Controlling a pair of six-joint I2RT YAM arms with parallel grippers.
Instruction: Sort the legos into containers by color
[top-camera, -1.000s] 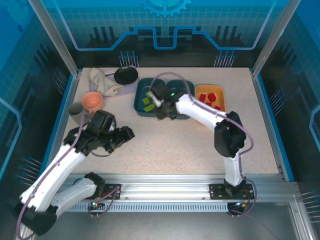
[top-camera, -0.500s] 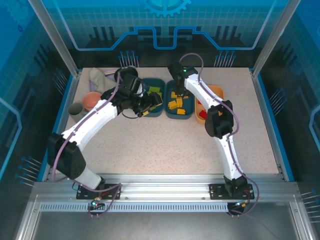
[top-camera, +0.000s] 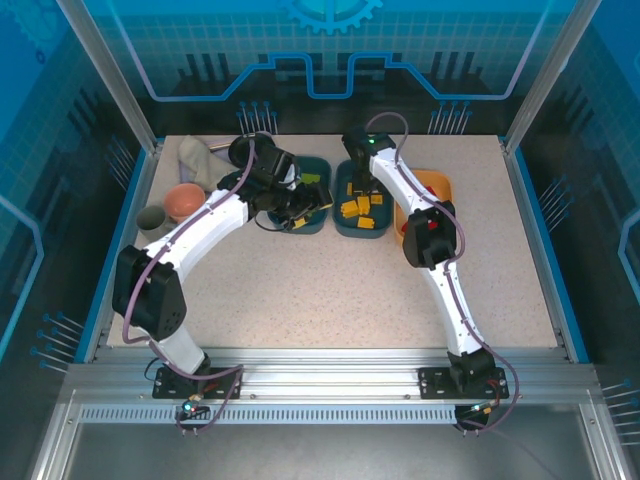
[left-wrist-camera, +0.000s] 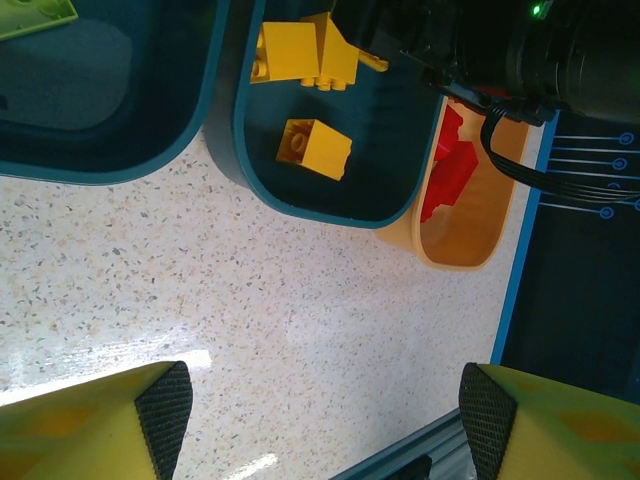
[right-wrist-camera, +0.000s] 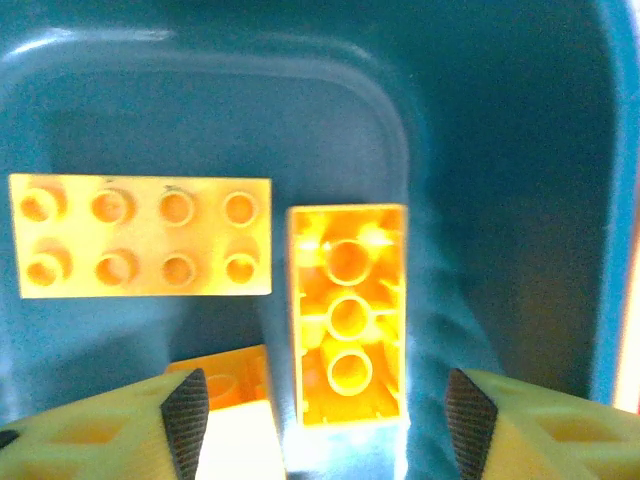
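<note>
A pale speckled bench (top-camera: 330, 290) stands inside a blue-lit enclosure framed in metal. Two white arms rise from its near edge and bend toward three shallow, rounded plastic tubs set side by side at the far middle.

The left end effector (left-wrist-camera: 325, 420) stands wide open with nothing between its black pads (left-wrist-camera: 165, 410). In the overhead view it overlaps the near right part of the left dark teal tub (left-wrist-camera: 120, 150), which holds green bricks (top-camera: 311, 180).

Just beside that tub on its right is the middle dark teal tub (left-wrist-camera: 380, 190), holding several yellow-orange bricks (top-camera: 362, 205). The right end effector (right-wrist-camera: 325, 420) hangs over this tub with its fingers spread. An oblong yellow-orange brick, hollow side up (right-wrist-camera: 348, 315), sits in the gap clear of both pads, so nothing is gripped. Just left of it in the wrist view lies an eight-stud yellow-orange brick (right-wrist-camera: 140, 250), studs up.

Rightmost, against the middle tub, is the yellow-orange tub (top-camera: 441, 186) with red bricks (left-wrist-camera: 452, 170), partly hidden overhead by the right arm.

At the far left stand a small grey cup (top-camera: 151, 217), a round pink bowl (top-camera: 184, 201) and a crumpled beige cloth (top-camera: 200, 160).
</note>
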